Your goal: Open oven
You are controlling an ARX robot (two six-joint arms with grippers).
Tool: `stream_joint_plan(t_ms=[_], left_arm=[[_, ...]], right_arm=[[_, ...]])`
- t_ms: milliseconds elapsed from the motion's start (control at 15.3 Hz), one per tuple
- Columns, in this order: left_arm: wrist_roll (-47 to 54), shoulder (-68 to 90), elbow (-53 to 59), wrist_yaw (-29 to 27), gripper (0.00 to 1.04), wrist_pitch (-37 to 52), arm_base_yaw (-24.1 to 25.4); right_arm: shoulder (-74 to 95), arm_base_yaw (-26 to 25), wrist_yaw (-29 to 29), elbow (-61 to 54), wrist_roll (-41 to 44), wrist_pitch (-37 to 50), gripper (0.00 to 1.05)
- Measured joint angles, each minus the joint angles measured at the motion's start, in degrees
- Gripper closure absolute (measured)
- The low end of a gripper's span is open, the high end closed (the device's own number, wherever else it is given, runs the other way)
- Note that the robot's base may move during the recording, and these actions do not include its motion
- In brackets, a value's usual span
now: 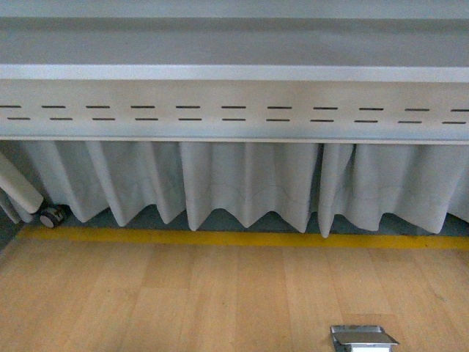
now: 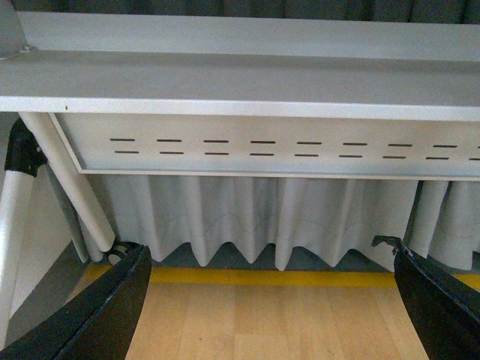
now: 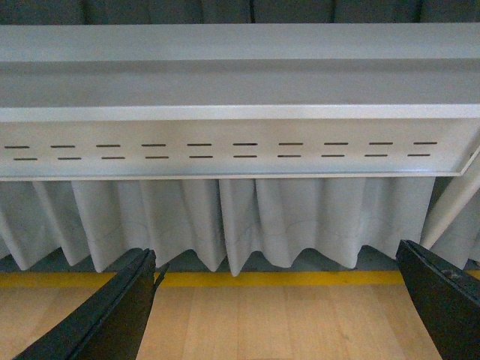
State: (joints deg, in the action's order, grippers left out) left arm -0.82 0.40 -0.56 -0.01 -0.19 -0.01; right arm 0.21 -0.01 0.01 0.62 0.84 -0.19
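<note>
Oven: not seen in any of the three views, so its place cannot be told.

Front view: the grey edge of the worktop (image 1: pixel 234 73) is seen across the whole width, with a slotted panel (image 1: pixel 234 110) just beneath it carrying two rows of short dashes. A pale pleated curtain (image 1: pixel 249 183) hangs below the panel, down to the floor. A yellow line (image 1: pixel 234 238) is laid along the wooden floor (image 1: pixel 183 301), just in front of the curtain hem. At far left, a white slanted leg (image 1: pixel 18 183) and a small caster (image 1: pixel 51 216) are noted. A small metal box (image 1: pixel 363 339) is set in the floor at near right; its contents cannot be made out. Neither arm is seen here.

Left wrist view: the left gripper (image 2: pixel 270 259) is spread wide, black fingers (image 2: pixel 112 307) at both lower corners, nothing between them.

Right wrist view: the right gripper (image 3: pixel 276 251) is likewise spread wide and empty, over the floor.
</note>
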Motion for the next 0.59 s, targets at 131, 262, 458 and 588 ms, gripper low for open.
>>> stream_joint_plan(t_ms=[131,262,458,588], left_arm=[[0.00,0.00,0.00,0.00,0.07,-0.02,0.00],[0.00,0.00,0.00,0.00,0.07,-0.02,0.00],[0.00,0.00,0.00,0.00,0.07,-0.02,0.00],[0.00,0.00,0.00,0.00,0.07,-0.02,0.00]], right_arm=[[0.00,0.00,-0.02,0.00,0.00,0.00,0.06],[0.00,0.00,-0.02,0.00,0.00,0.00,0.06],[0.00,0.00,-0.02,0.00,0.00,0.00,0.06],[0.00,0.00,-0.02,0.00,0.00,0.00,0.06]])
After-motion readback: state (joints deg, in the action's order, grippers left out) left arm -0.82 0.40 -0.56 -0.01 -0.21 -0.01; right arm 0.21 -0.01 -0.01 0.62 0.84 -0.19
